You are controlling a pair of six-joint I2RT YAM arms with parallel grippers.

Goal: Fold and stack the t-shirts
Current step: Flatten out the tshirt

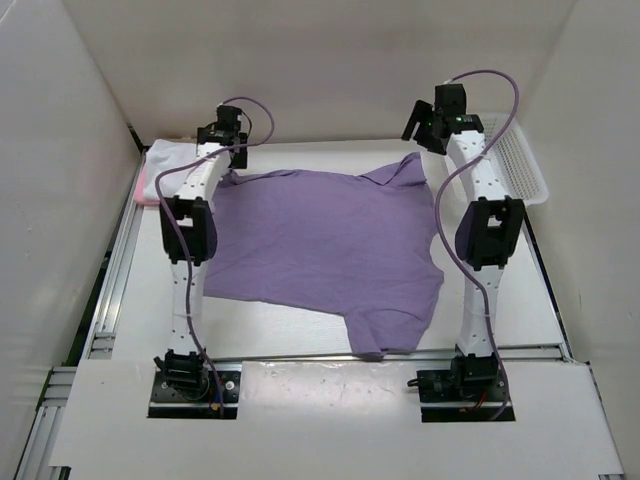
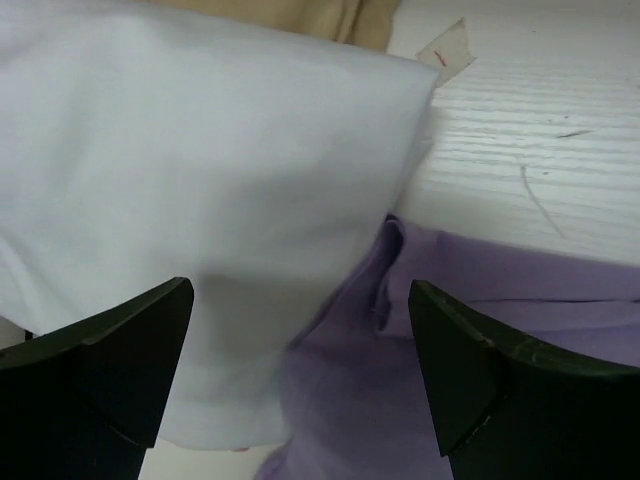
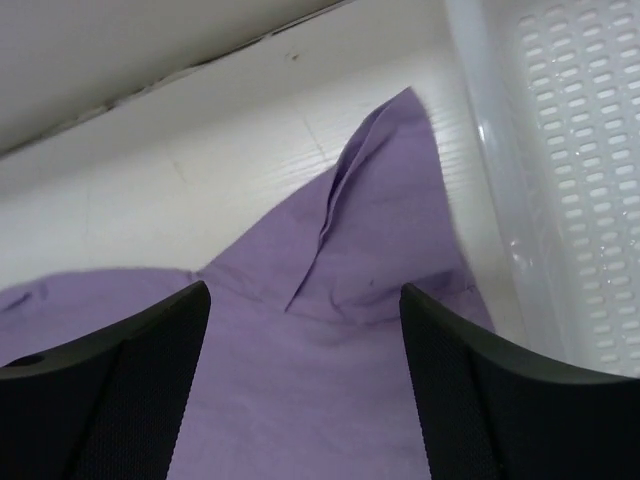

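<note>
A lavender purple t-shirt lies spread flat across the table, one sleeve pointing toward the near edge. My left gripper hovers open over its far left corner, with nothing between the fingers. Beside that corner is a pile of folded t-shirts: white on top, tan behind it, a pink edge below. My right gripper stands open just above the purple shirt's far right corner, holding nothing.
A white plastic mesh basket sits at the far right, its wall close beside the right gripper. White walls enclose the table at the back and both sides. A small piece of tape is stuck to the tabletop.
</note>
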